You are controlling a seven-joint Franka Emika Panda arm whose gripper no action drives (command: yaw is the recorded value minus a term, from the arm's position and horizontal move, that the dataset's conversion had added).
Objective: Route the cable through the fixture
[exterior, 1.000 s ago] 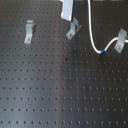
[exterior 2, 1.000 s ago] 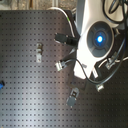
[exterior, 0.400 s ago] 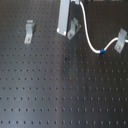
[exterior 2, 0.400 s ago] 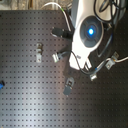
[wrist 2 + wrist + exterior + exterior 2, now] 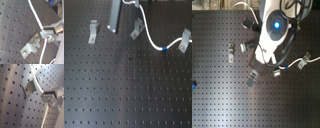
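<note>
First exterior view: the cable (image 5: 150, 41) is running down from the top edge, passing just beside the middle clip (image 5: 137, 28), then sweeping toward the first exterior view's right, its blue band (image 5: 164, 49) lying close to the right-hand clip (image 5: 184, 40). The left clip (image 5: 93, 31) is standing well apart from the cord, untouched. The arm's grey column (image 5: 114, 15) is hanging between the left and middle clips.

Second exterior view: the arm's white body (image 5: 273, 26) is covering the middle of the perforated board (image 5: 222, 100). The cable is showing as a loop at the top and a short white stretch (image 5: 294, 64) by a clip (image 5: 307, 57) on the second exterior view's right. Two more clips (image 5: 231, 51) are sitting on the second exterior view's left.

First wrist view: the gripper (image 5: 51, 96) is pinching the cable (image 5: 36, 81), the cord passing beside a clip (image 5: 30, 87) and trailing out beyond the fingers.

Second wrist view: the cable (image 5: 35, 13) is entering the fingertips (image 5: 47, 33) and dropping away beside a clip (image 5: 30, 46); whether it is seated in the slot, nobody can tell from here.

Jaws: closed tight on the cord, no gap showing.

Progress: judging from these views, roughly midway; the right end looks routed, the middle clip is being worked, the left clip remains.
</note>
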